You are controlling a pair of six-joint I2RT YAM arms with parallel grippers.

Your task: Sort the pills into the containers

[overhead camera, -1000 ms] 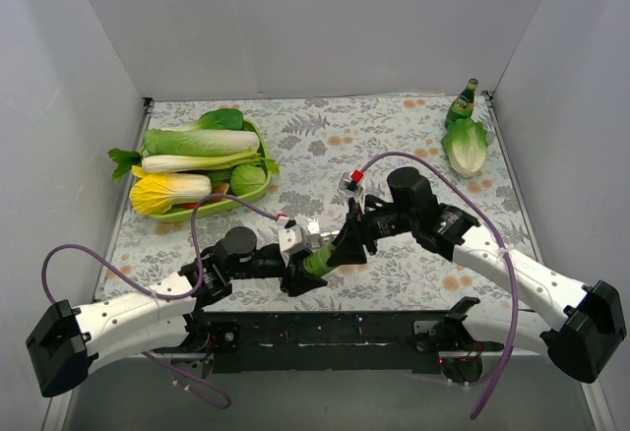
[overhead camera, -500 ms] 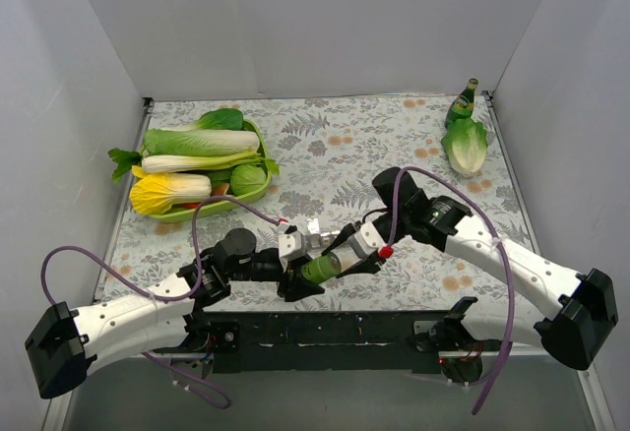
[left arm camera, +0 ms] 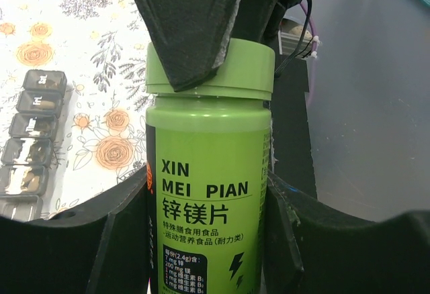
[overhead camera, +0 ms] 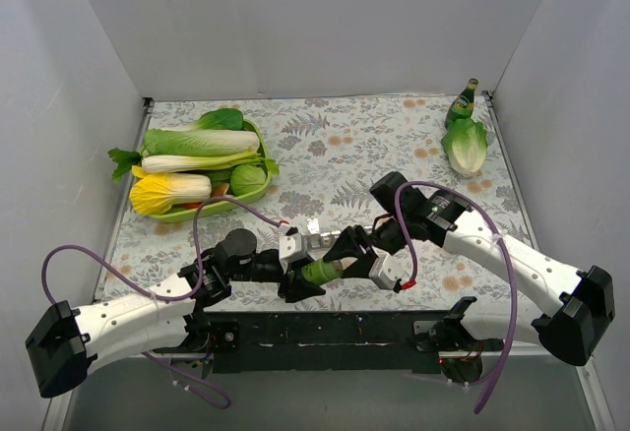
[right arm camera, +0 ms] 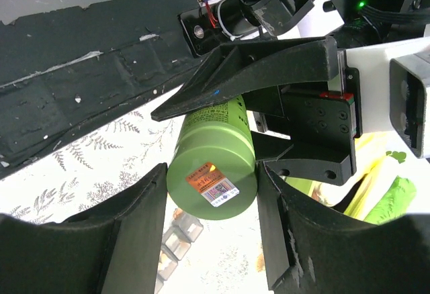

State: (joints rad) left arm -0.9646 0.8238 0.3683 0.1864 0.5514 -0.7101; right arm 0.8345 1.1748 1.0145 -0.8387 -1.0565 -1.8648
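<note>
Left gripper point(left arm camera: 208, 197) clamps the green pill bottle point(left arm camera: 209, 143); right gripper point(right arm camera: 211, 190) pinches its cap point(left arm camera: 243, 72) — opening step, I judge. Next: twist it off — containers point(left arm camera: 28, 143) wait at left edge.

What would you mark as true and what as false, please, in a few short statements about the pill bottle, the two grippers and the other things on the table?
1. The left gripper clamps the green pill bottle by its body between its fingers. True.
2. The cap is off and lies on the tabletop. False: the cap sits on the green pill bottle, between the fingers of the right gripper.
3. The pill organiser lies on the table, in neither gripper. True.
4. The green glass bottle stands in the vegetable tray. False: the green glass bottle stands at the table's far right corner, beside a cabbage head.
</note>
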